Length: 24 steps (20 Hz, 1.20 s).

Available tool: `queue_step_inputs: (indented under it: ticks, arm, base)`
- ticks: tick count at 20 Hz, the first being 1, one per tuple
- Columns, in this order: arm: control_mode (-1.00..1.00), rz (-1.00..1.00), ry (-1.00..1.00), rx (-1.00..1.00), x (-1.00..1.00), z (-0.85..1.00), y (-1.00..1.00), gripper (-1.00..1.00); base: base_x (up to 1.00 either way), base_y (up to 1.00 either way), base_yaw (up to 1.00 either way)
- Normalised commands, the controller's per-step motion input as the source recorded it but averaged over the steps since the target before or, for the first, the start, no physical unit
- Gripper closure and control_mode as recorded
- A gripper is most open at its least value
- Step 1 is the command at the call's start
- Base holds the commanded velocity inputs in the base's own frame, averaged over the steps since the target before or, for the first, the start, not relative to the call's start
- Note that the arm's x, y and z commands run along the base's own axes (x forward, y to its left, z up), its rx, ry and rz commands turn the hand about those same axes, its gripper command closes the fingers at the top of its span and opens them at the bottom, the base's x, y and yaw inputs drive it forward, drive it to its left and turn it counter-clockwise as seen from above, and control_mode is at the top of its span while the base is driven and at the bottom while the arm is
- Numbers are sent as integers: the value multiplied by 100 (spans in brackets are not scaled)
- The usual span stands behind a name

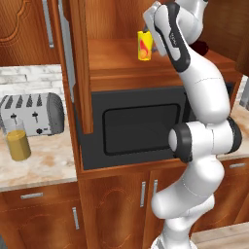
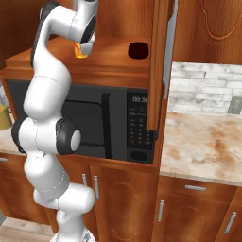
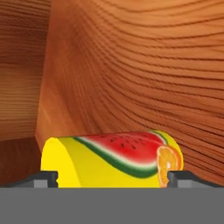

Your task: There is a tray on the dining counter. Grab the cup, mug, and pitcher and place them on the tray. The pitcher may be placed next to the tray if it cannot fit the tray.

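The yellow cup with a watermelon picture stands upright on the wooden shelf of an open cabinet above the microwave. My gripper is open, and its two fingertips flank the cup at close range without pinching it. To the cup's right, deeper on the same shelf, sits the dark mug. On the back counter beside the toaster stands the pitcher of orange liquid. The tray and the dining counter are out of view.
The cabinet doors hang open on both sides of the shelf. Below it is a black microwave. A silver toaster stands on the marble back counter, with a white brick wall behind.
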Motion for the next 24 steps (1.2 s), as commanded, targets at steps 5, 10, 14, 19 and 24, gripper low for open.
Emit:
queue_step_inputs:
  ticks: [5, 10, 14, 19, 24]
  arm:
    - [-100, 0, 1, 0, 0, -21, 1, -100]
    - [-100, 0, 0, 0, 1, -3, 0, 100]
    - [-100, 0, 0, 0, 0, 0, 0, 100]
    - [-100, -1, 0, 0, 0, -1, 0, 100]
    - [-100, -8, -2, 0, 0, -7, -1, 100]
  base:
    - [0, 0, 0]
    - [0, 0, 0]
    - [0, 0, 0]
    - [0, 0, 0]
    - [0, 0, 0]
